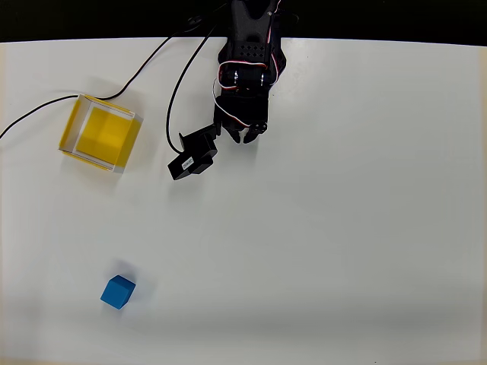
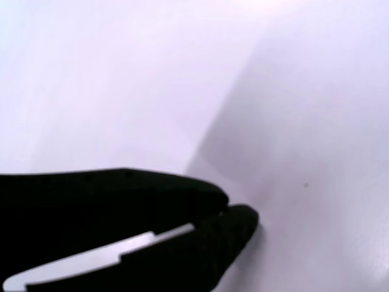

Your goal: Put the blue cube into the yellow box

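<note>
The blue cube (image 1: 117,292) sits alone on the white table at the lower left of the overhead view. The yellow box (image 1: 100,133), open-topped with pale walls, stands at the upper left with nothing in it. My black gripper (image 1: 242,137) hangs at the top centre, well away from both, right of the box. In the wrist view its black fingers (image 2: 234,220) lie closed against each other over bare white table, holding nothing.
Black cables (image 1: 171,84) run from the arm base across the table's top left, one reaching past the box. The wrist camera module (image 1: 193,155) juts out left of the gripper. The white table (image 1: 342,243) stretches wide to the right and below.
</note>
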Robot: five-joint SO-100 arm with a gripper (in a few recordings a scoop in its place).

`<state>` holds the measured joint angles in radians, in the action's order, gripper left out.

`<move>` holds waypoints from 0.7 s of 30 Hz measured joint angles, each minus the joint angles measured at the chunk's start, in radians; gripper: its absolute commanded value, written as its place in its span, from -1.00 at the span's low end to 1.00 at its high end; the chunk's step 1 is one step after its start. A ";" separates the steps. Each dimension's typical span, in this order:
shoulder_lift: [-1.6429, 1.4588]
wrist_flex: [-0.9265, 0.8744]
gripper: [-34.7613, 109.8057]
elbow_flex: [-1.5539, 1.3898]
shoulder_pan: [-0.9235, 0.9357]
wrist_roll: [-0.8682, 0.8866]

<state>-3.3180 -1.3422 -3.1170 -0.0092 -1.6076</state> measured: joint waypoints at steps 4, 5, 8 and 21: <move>0.000 0.000 -0.51 0.000 0.000 0.006; 0.000 0.000 -0.51 0.000 0.000 0.006; 0.000 0.000 -0.51 0.000 -0.002 0.006; 0.198 0.206 -0.14 0.048 0.106 0.008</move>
<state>-3.1201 -1.1367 -3.0695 0.0966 -1.5999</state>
